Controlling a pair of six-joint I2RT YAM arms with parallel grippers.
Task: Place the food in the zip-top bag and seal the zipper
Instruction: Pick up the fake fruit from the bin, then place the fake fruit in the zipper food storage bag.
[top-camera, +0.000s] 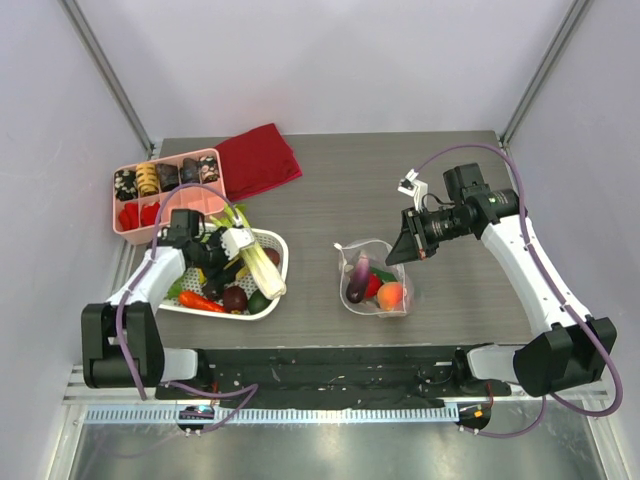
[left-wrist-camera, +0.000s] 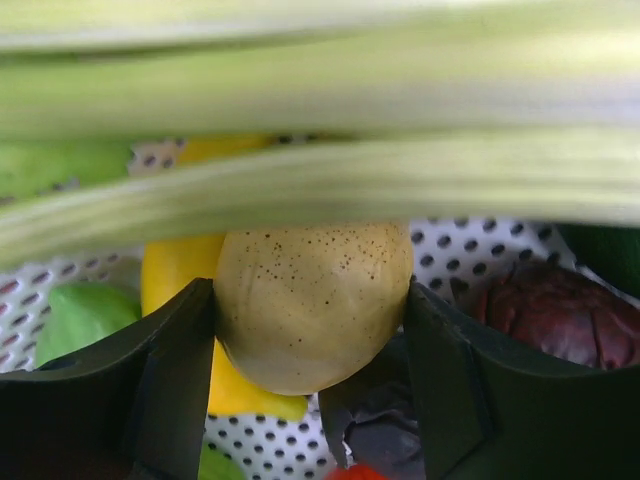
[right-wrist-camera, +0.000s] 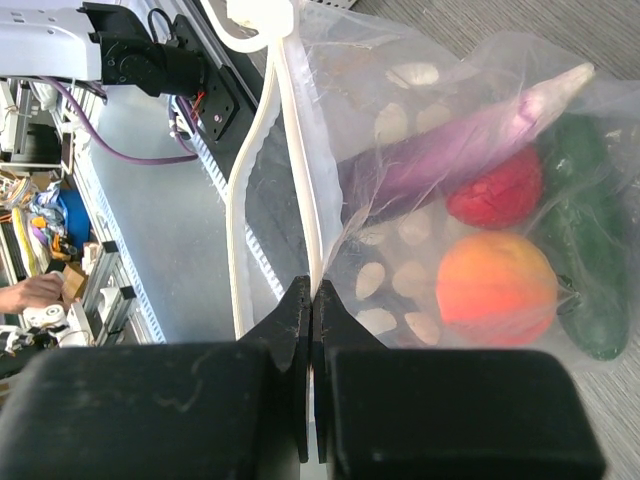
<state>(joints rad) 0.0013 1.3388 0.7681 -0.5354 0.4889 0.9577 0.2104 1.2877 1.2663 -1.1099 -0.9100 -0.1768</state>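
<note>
The zip-top bag (top-camera: 404, 302) lies open at mid-table, holding a purple eggplant (right-wrist-camera: 450, 150), red tomato (right-wrist-camera: 495, 190), peach (right-wrist-camera: 495, 290) and green cucumber (right-wrist-camera: 590, 250). My right gripper (right-wrist-camera: 312, 290) is shut on the bag's mouth edge at the white zipper strip (right-wrist-camera: 300, 150); from above it (top-camera: 405, 248) sits just right of the bag's mouth. My left gripper (left-wrist-camera: 310, 340) is down in the white basket (top-camera: 281, 272), shut on a pale yellow speckled fruit (left-wrist-camera: 310, 300), under the long leek (left-wrist-camera: 320, 180). From above, the left gripper (top-camera: 218, 250) lies beside the leek (top-camera: 258, 258).
The basket also holds a yellow piece (left-wrist-camera: 180, 280), a dark red fruit (left-wrist-camera: 560, 310), green pieces and a carrot (top-camera: 200, 300). A pink compartment tray (top-camera: 165, 185) and a red cloth (top-camera: 258, 160) lie at the back left.
</note>
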